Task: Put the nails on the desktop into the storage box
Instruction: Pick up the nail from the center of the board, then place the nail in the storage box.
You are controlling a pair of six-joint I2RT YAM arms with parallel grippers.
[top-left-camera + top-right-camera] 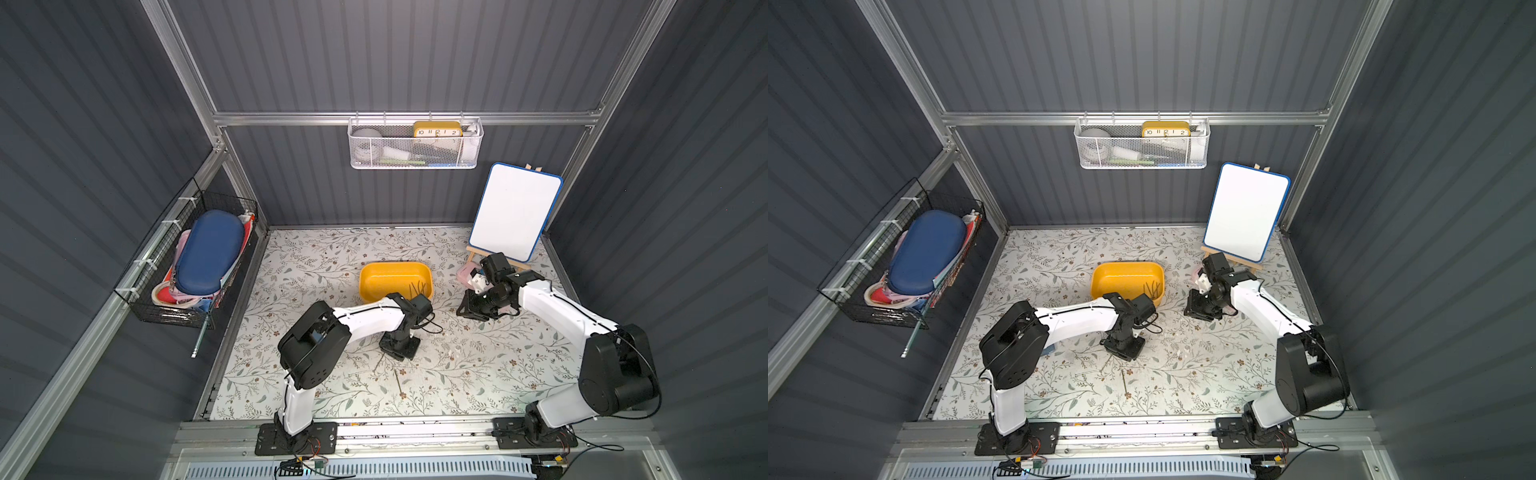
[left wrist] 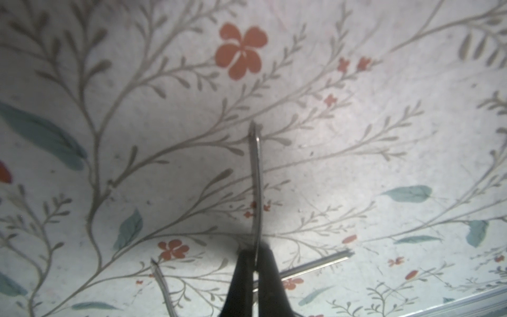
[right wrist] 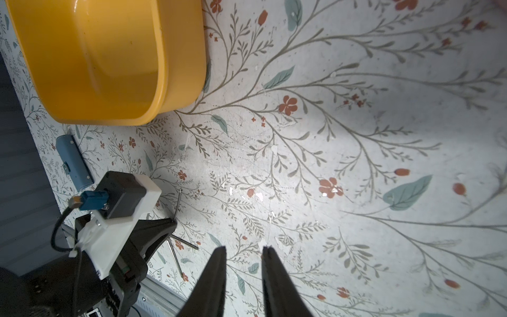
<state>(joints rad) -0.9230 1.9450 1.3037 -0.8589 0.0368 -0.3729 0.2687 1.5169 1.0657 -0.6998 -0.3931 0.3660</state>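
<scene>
Over the desktop point(image 2: 356, 109), left jaws pinch a nail point(image 2: 256, 178) — right jaws ajar, empty.

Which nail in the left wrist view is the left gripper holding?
The middle nail, pinched in the shut left gripper and sticking straight out from it. The other two, a shiny nail and a duller nail, lie loose on the desktop either side.

Storage box point(image 1: 376, 278): yellow tub, upright, unlidded, at the middle of the desktop point(image 1: 478, 374). Dark nails point(image 1: 417, 287) lie crossed in its front right corner. A single nail point(image 2: 255, 186) is pinched in the left gripper point(image 2: 255, 255). Two loose nails point(image 2: 315, 264) lie flat nearer the front edge.
</scene>
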